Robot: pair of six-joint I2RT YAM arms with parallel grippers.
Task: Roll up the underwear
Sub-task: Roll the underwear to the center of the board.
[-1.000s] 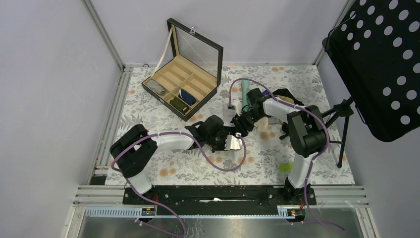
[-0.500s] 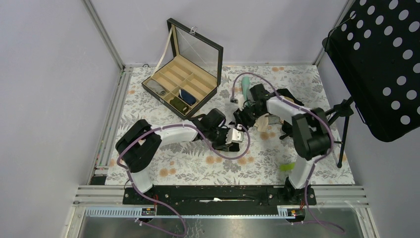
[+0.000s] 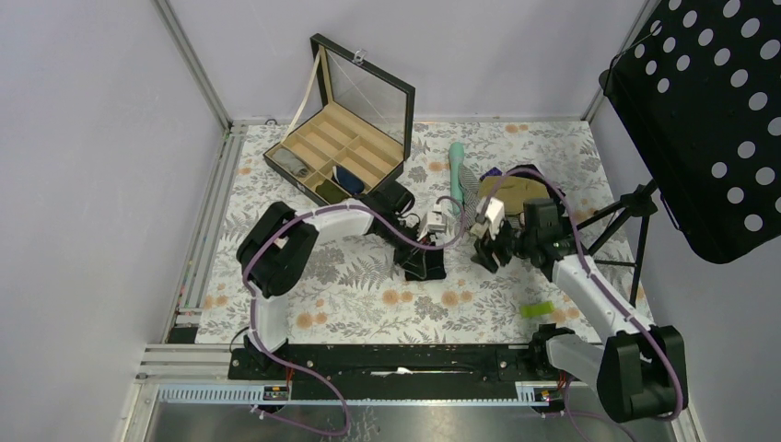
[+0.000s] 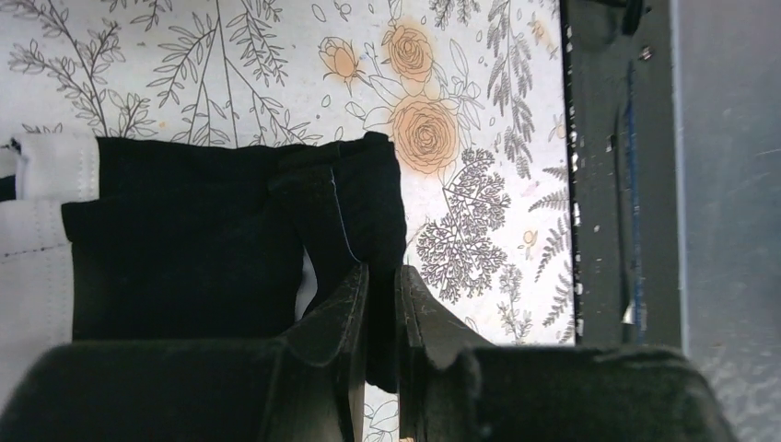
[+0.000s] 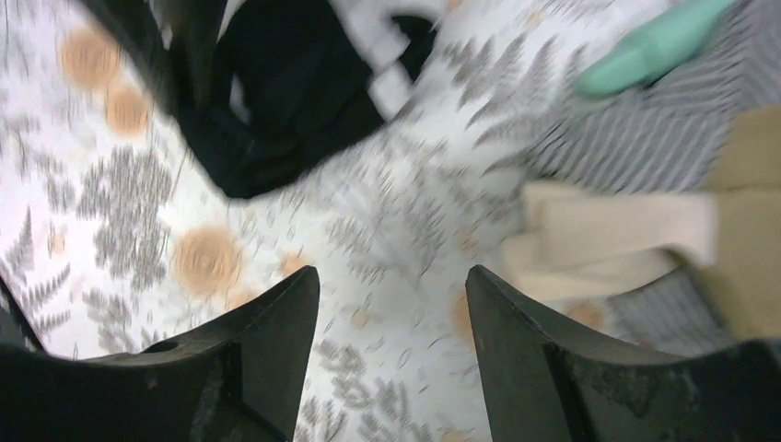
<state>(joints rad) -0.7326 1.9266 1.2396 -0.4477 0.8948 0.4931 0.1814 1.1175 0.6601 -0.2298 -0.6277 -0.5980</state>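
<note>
The underwear (image 3: 424,266) is a small, nearly black cloth lying on the flowered table cover at mid-table. In the left wrist view the underwear (image 4: 203,239) shows a white waistband at its left edge and a folded lump on its right. My left gripper (image 4: 380,272) is shut on that folded edge, with dark cloth pinched between the jaws; from above, the left gripper (image 3: 416,250) sits over the garment's near side. My right gripper (image 3: 488,258) hangs open just to its right. In its own blurred view the right gripper (image 5: 393,273) holds nothing, and the underwear (image 5: 285,92) lies beyond it.
An open wooden divider box (image 3: 336,157) with rolled garments stands at the back left. A teal object (image 3: 458,164), striped cloth (image 5: 635,129) and a tan garment (image 3: 516,189) lie behind the right gripper. A small green item (image 3: 534,309) is near the front. A black perforated panel (image 3: 709,120) on a tripod stands right.
The right gripper opened wider and drew back to the right, away from the underwear. The left gripper stayed about where it was, and the underwear still lies at mid-table.
</note>
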